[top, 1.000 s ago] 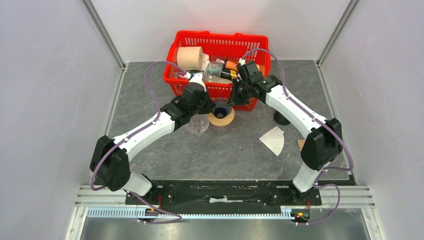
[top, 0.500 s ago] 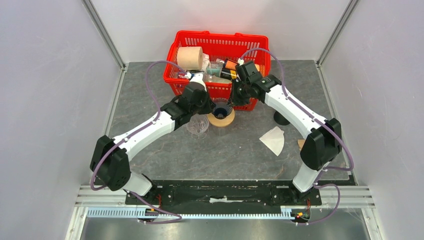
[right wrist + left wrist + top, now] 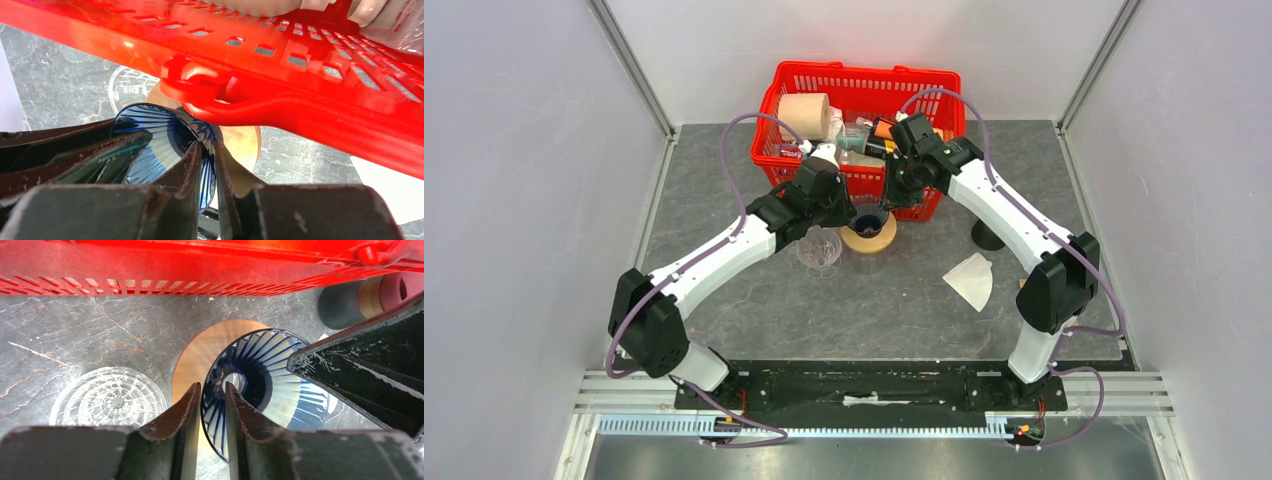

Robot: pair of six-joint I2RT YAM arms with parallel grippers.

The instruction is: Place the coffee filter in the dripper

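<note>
The dripper (image 3: 866,224) is a blue ribbed glass cone on a round wooden base, standing just in front of the red basket. The coffee filter (image 3: 971,279), a white paper cone, lies flat on the table to the right, away from both arms. My left gripper (image 3: 213,387) straddles the dripper's (image 3: 280,390) near rim with its fingers slightly apart, a gap showing beside the glass. My right gripper (image 3: 206,145) loosely straddles the opposite wall of the dripper (image 3: 155,135), one finger inside the cone and one outside. In the top view the two grippers (image 3: 852,212) (image 3: 882,208) meet over the dripper.
The red basket (image 3: 864,72), full of items including a paper roll (image 3: 804,115), stands directly behind the dripper, its handle (image 3: 210,95) hanging near my right fingers. A clear glass cup (image 3: 819,252) sits left of the dripper. A dark stand (image 3: 987,238) is to the right.
My left fingers have parted slightly around the dripper's rim. Both wrists have shifted a little. The filter has not moved.
</note>
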